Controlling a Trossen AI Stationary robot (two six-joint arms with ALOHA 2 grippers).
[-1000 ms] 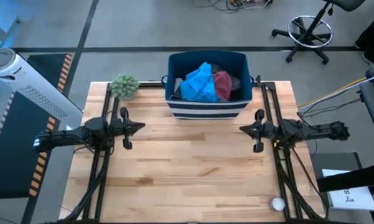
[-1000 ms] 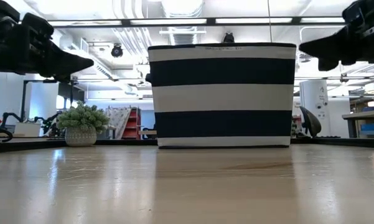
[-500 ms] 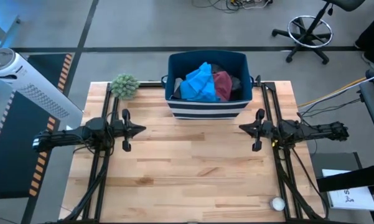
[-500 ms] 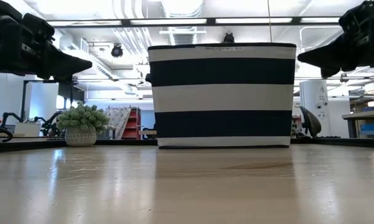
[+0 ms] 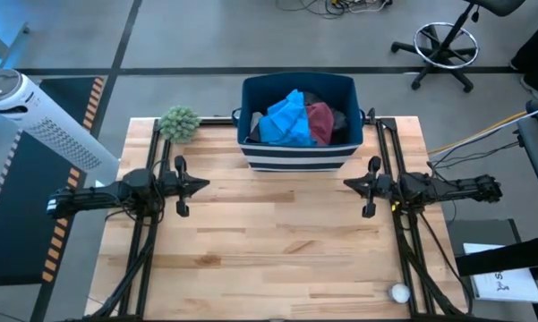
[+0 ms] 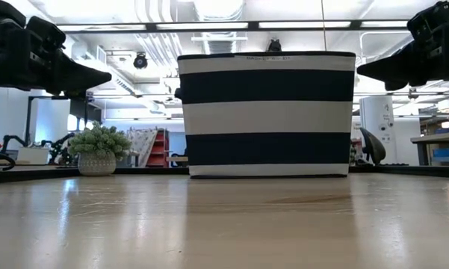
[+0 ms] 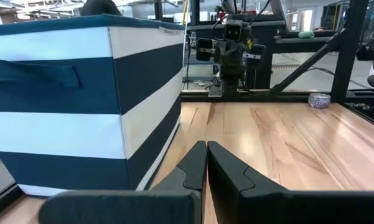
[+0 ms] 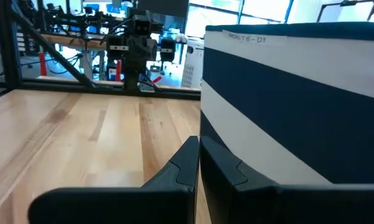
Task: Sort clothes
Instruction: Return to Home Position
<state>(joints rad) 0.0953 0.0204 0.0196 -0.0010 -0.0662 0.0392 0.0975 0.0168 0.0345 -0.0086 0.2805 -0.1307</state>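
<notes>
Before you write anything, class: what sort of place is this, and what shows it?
Probably a robotics lab: a left arm and right arm mounted at a wooden table, bare ceiling ducts, a swivel chair and loose cables on the floor.

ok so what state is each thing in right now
striped bin: upright, holding clothes
turquoise garment: crumpled on top inside the bin
maroon garment: bunched in the bin, beside the turquoise one
potted plant: upright
left end effector: shut, empty, above the table
right end effector: shut, empty, above the table

Bright, even o/head light; soft shadows
</notes>
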